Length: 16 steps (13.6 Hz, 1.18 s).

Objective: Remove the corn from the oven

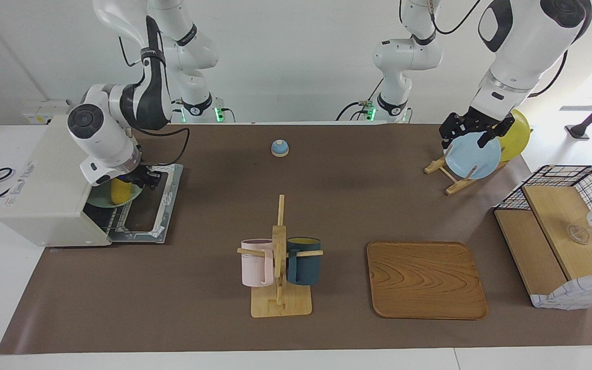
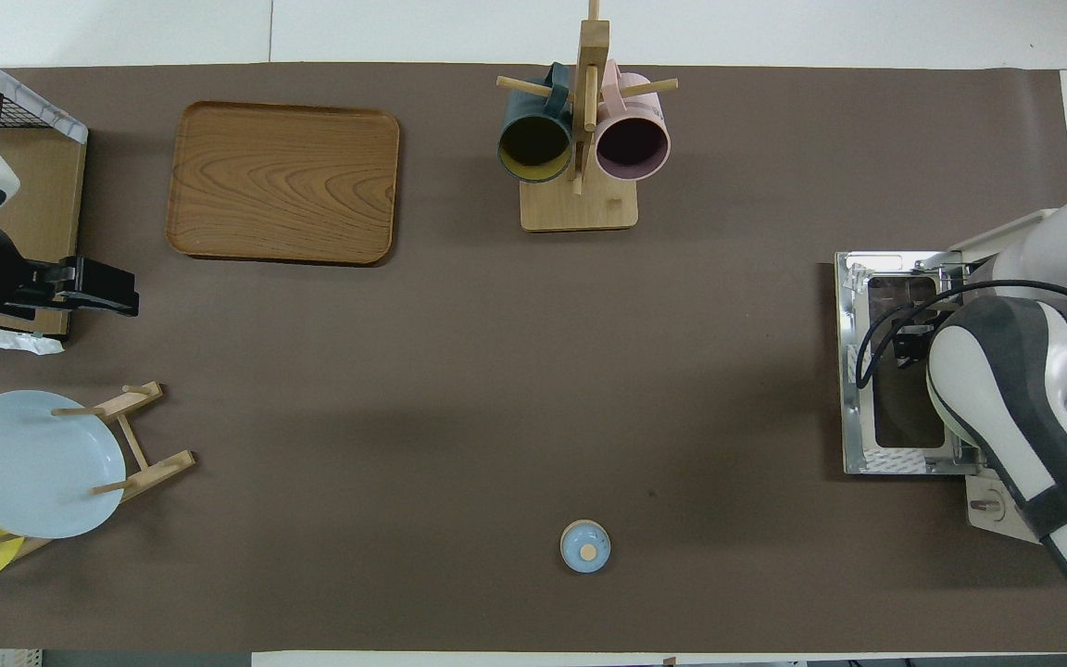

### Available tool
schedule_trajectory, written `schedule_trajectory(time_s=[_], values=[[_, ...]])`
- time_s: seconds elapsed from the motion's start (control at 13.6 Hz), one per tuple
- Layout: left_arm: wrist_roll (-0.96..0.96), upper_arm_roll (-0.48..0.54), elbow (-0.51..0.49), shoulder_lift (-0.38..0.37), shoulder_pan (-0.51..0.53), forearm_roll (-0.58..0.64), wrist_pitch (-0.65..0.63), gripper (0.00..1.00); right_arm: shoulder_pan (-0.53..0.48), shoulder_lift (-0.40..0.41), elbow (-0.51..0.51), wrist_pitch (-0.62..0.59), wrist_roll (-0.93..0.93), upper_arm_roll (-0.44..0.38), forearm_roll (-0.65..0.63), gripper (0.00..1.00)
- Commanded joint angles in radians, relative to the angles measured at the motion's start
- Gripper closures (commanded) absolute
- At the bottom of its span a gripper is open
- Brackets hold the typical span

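Observation:
The off-white oven (image 1: pixel 44 190) stands at the right arm's end of the table, its glass door (image 1: pixel 148 206) folded down flat. The yellow corn (image 1: pixel 119 191) sits on a pale green plate (image 1: pixel 102 199) at the oven's mouth, on the wire rack. My right gripper (image 1: pixel 141 181) reaches into the opening right beside the corn; its wrist hides the contact. In the overhead view the right arm (image 2: pixel 1015 389) covers the corn, and only the door (image 2: pixel 895 454) shows. My left gripper (image 1: pixel 473 134) is open and waits high between the plate rack and the wooden tray.
A blue plate (image 1: pixel 473 156) and a yellow plate (image 1: pixel 517 134) stand in a wooden rack at the left arm's end. A wire basket (image 1: pixel 558 231), a wooden tray (image 1: pixel 426 280), a mug tree (image 1: pixel 279 267) with two mugs and a small blue bell (image 1: pixel 279 148) are on the table.

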Motion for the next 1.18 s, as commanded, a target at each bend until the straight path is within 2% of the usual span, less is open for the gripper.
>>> schedule_trajectory(time_s=[0.0, 0.29, 0.44, 0.52, 0.59, 0.66, 0.74, 0.96, 1.1], values=[[-0.007, -0.003, -0.007, -0.014, -0.003, 0.021, -0.009, 0.0, -0.022, -0.023, -0.015, -0.032, -0.003, 0.007, -0.016, 0.65], [-0.007, -0.003, -0.015, -0.017, -0.003, 0.021, -0.006, 0.0, -0.047, -0.04, -0.067, 0.001, -0.031, 0.009, -0.016, 0.65], [-0.008, -0.003, -0.015, -0.019, -0.003, 0.021, -0.006, 0.0, -0.048, -0.049, -0.104, 0.064, -0.034, 0.009, -0.016, 0.66], [-0.007, -0.003, -0.015, -0.019, -0.003, 0.021, -0.006, 0.0, -0.047, -0.053, -0.118, 0.077, -0.037, 0.009, -0.016, 0.75], [-0.008, -0.003, -0.015, -0.019, -0.003, 0.021, -0.006, 0.0, -0.047, -0.053, -0.118, 0.069, -0.037, 0.007, -0.016, 0.96], [-0.007, -0.003, -0.015, -0.019, -0.003, 0.021, -0.008, 0.0, -0.039, -0.053, -0.115, 0.067, -0.038, 0.007, -0.017, 1.0], [-0.007, -0.003, -0.014, -0.019, -0.003, 0.021, -0.006, 0.0, -0.027, -0.053, -0.112, 0.063, -0.039, 0.01, -0.04, 1.0], [-0.007, -0.003, -0.013, -0.019, -0.003, 0.021, -0.006, 0.0, 0.071, -0.035, -0.042, 0.02, -0.023, 0.018, -0.095, 1.0], [-0.007, -0.003, -0.013, -0.019, -0.003, 0.021, -0.008, 0.0, 0.19, 0.0, 0.046, -0.009, 0.073, 0.018, -0.088, 1.0]])
